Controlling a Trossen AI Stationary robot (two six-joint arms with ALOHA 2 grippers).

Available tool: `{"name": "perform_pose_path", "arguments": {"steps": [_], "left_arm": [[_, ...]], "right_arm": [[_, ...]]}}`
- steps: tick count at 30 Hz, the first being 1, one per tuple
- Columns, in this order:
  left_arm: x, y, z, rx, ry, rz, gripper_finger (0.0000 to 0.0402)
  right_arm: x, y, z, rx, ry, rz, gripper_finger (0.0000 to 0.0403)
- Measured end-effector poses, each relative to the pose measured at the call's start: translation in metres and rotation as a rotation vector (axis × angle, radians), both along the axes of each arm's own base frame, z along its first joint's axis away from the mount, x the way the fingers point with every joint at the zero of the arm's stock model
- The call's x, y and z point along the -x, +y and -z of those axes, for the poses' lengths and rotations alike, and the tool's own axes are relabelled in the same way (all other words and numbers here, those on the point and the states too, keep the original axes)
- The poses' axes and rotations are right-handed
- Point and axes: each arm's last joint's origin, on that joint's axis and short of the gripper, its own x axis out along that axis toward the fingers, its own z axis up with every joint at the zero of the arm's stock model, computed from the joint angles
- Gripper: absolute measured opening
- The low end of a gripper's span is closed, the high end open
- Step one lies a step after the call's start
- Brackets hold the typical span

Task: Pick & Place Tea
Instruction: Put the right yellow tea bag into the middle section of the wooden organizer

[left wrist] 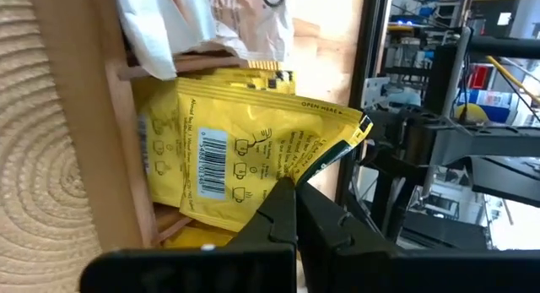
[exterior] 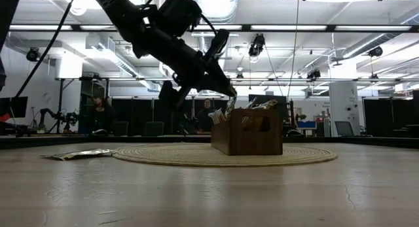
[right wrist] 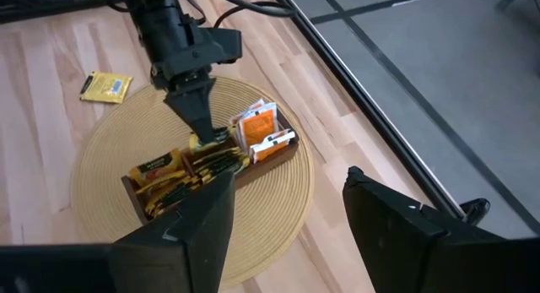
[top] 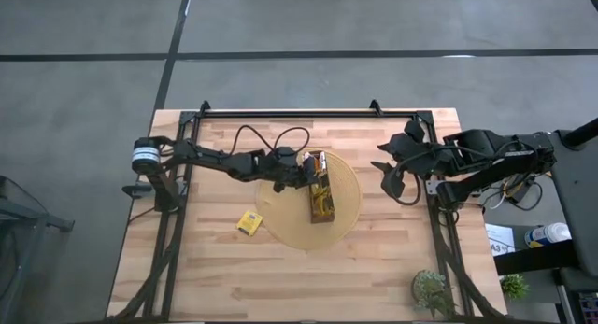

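Overall light: bright and even in the overhead view, no hard shadows on the wooden table [top: 374, 268].
Source: ceiling strip lights [exterior: 366, 29] glow above and behind the left gripper [exterior: 230, 95] in the table-level view.
Backlight: there the arm and the tray [exterior: 247, 139] under the gripper read as dark shapes.
Focus: the near tabletop is soft.
Close view: the yellow sachet [left wrist: 228, 158] at the fingertips is sharp.
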Motion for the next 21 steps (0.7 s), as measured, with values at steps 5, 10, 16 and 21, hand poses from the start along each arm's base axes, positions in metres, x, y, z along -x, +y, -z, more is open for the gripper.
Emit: {"name": "perform_pose_path", "arguments": {"steps": [5,10,16,21], "left_arm": [[-0.001,0.001,0.007,0.007,0.019,-0.011,0.0000],[-0.005,0.001,0.012,0.011,0.012,-0.009,0.0000],[-0.006,0.002,0.013,0.002,0.003,-0.027,0.0005],[-0.006,0.002,0.013,0.002,0.004,-0.027,0.0036]], "right_arm": [[0.000,0.000,0.000,0.013,0.006,-0.014,0.0219],[0.000,0.000,0.000,0.015,0.007,-0.016,0.0219],[0.000,0.000,0.000,0.014,0.005,-0.017,0.0219],[0.000,0.000,0.000,0.014,0.005,-0.017,0.0219]]}}
